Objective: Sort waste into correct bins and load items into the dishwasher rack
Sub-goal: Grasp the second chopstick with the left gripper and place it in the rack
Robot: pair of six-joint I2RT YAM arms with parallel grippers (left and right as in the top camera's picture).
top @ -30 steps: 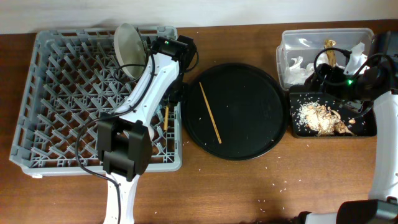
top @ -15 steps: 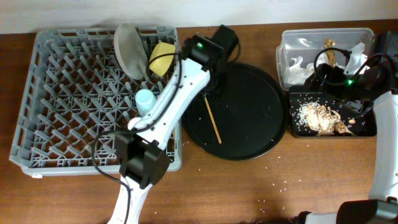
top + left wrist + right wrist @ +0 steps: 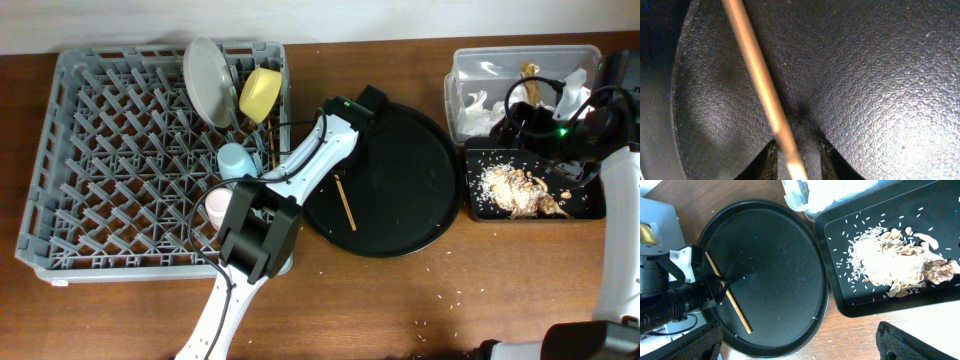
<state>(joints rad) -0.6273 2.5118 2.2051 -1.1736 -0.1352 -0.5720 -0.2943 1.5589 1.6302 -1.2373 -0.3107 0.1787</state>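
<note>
While jaws straddle the chopstick (image 3: 760,85), left arm (image 3: 305,165) extends.

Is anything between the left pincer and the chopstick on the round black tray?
Nothing visible does. The left pincer is already down at the chopstick, one fingertip on each side of it, and the round black tray around it is bare.

grey rack (image 3: 45,150), yellow bowl (image 3: 259,93) (pebbled black tray (image 3: 880,75))
</note>
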